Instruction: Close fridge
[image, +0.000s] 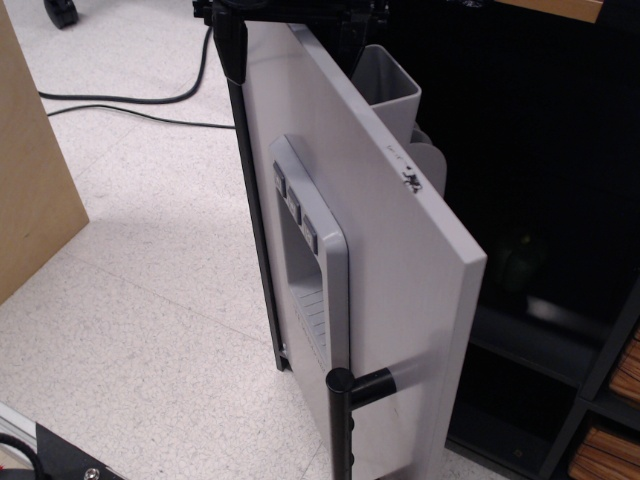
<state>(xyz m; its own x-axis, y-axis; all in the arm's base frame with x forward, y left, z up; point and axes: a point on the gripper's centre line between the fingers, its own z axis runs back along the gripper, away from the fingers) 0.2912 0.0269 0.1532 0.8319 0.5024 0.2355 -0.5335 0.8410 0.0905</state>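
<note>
The fridge door (400, 250) is a flat light-grey panel that stands open and is seen nearly edge-on from close up. Its raised grey dispenser panel (310, 260) with dark buttons (295, 205) faces left. The black bar handle (342, 420) sits at the door's near end, bottom centre. A black frame strip (255, 220) runs along the door's left edge up to black parts (290, 15) at the top of the frame. A grey door bin (392, 85) shows behind the door. A black gripper finger can be made out at the top.
Black open shelving (560, 330) with a dark interior fills the right side. A brown board (30, 190) stands at the left. Black cables (130, 105) lie on the speckled white floor (150, 330). A black part with a screw (60, 460) is at the bottom left.
</note>
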